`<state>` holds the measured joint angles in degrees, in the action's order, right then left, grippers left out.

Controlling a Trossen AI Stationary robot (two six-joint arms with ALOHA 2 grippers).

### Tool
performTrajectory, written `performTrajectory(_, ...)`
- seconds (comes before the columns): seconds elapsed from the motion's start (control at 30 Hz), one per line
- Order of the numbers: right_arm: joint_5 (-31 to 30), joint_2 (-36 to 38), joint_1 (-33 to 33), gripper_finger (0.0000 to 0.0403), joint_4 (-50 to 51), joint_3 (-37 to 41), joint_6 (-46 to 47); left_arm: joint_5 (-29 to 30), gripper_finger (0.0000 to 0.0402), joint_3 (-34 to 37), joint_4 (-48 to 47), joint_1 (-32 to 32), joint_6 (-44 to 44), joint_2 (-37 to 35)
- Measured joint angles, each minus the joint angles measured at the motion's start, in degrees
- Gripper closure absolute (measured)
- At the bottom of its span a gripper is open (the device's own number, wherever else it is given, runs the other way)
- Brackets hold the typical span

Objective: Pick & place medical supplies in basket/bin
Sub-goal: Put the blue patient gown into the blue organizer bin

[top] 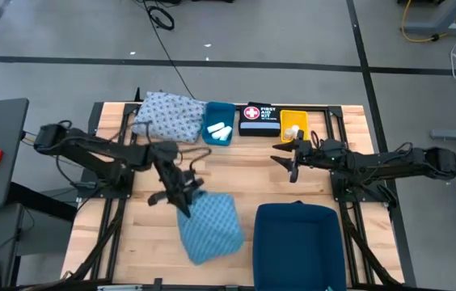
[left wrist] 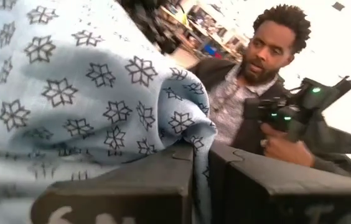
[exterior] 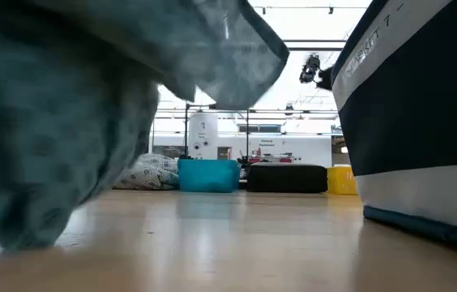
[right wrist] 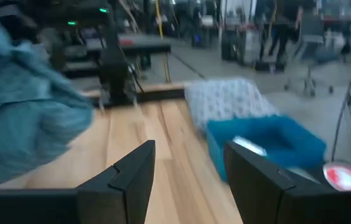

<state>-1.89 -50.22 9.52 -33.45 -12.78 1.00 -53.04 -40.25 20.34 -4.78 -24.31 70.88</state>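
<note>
Teal cloth (top: 209,227) hung off the tabletop (top: 244,170), pinched in the left end effector (top: 181,196), just left of the dark blue bin (top: 299,234). Whitish-blue cloth (top: 166,115) sat at the back beside the teal tray (top: 218,123) of white rolls (top: 218,129). Right end effector (top: 286,155) hovered open near the yellow tray (top: 293,123).

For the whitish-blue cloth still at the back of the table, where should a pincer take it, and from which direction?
Probably from above, pinching a raised fold near the middle of the whitish-blue cloth. It lies bunched in a soft heap beside the teal bin, so no firm edge is offered. The open right pincer is free; the left pincer holds the teal cloth.
</note>
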Motion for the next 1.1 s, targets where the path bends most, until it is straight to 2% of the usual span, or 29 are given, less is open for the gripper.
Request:
performTrajectory(0.23, 0.0, 0.0, -2.0, 0.0206, -3.0, 0.0, -1.9, 2.3, 0.0392, -15.8, -22.7, 5.2, 15.0, -1.8)
performTrajectory(0.37, -1.0, 0.0, -2.0, 0.0206, -3.7, 0.0, -2.0, 6.8, 0.0392, -26.1, -33.3, 6.6, 23.9, 0.0)
performTrajectory(0.47, -0.5, 0.0, -2.2, 0.0206, -3.7, 0.0, -1.9, 8.2, 0.0392, -30.3, -39.4, 7.4, 26.7, 2.3)
performTrajectory(0.67, 0.2, 0.0, -3.7, 0.0206, -2.7, 0.0, -1.9, 8.5, 0.0392, -28.8, -49.5, 7.5, 28.9, 7.5)
performTrajectory(0.8, 0.2, 0.0, -4.2, 0.0206, -2.4, 0.0, -1.9, 11.5, 0.0392, -24.1, -50.9, 8.1, 28.1, 11.1)
performTrajectory(0.87, 0.2, 0.0, -4.3, 0.0206, -2.3, 0.0, -1.9, 15.6, 0.0392, -22.0, -50.8, 9.2, 27.7, 12.5)
performTrajectory(0.93, 0.2, 0.0, -4.3, 0.0206, -2.3, 0.0, -1.9, 23.0, 0.0387, -20.5, -50.8, 10.5, 26.7, 14.0)
performTrajectory(1.0, 0.3, 0.0, -4.3, 0.0206, -2.3, 0.0, -1.9, 28.7, 0.0367, -19.1, -51.5, 12.1, 26.9, 15.1)
performTrajectory(1.1, 0.6, 0.0, -4.3, 0.0206, -2.0, 0.0, -1.9, 31.9, 0.0323, -18.7, -52.1, 13.9, 30.1, 16.2)
